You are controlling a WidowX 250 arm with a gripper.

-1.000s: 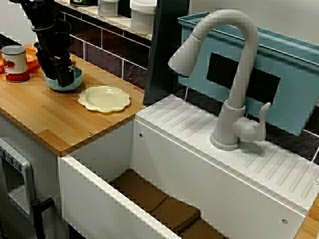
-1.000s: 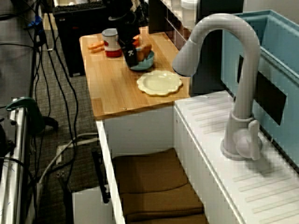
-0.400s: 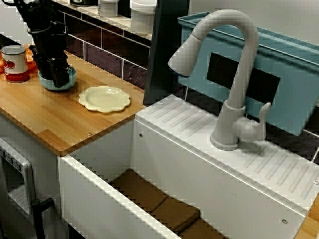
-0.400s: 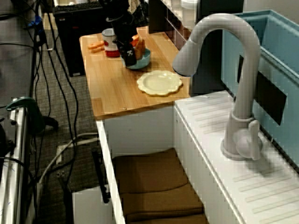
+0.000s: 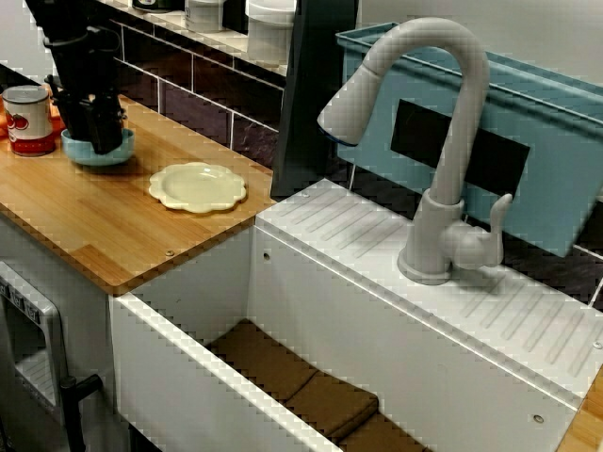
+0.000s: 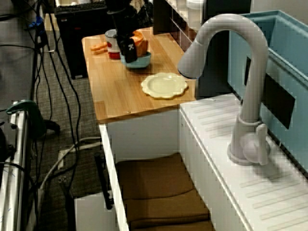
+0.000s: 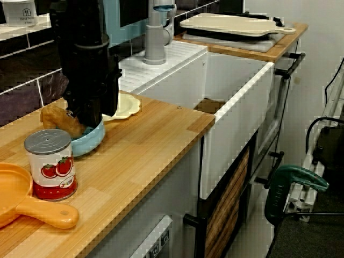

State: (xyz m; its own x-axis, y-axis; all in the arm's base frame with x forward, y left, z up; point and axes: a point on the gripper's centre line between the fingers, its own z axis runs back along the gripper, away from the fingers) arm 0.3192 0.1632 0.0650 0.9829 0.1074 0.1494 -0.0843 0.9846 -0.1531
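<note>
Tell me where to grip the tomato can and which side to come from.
Probably best to grip the tomato can across its round side wall, coming down from above. It stands upright, and the orange pan and the blue bowl crowd its sides.

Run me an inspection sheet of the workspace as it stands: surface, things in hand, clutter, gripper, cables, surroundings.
Surface: wooden counter, level, next to a white sink.
Job's things: blue bowl upright on the counter, with a brown piece of food in it.
Clutter: tomato can and orange pan beside the bowl; pale yellow plate apart from it.
Grippers: gripper reaches down into the bowl; jaws hidden.
Cables: black cables hang to the floor beside the counter.
Surroundings: faucet, brown pads in the sink, cutting board, green tool near the floor.
</note>
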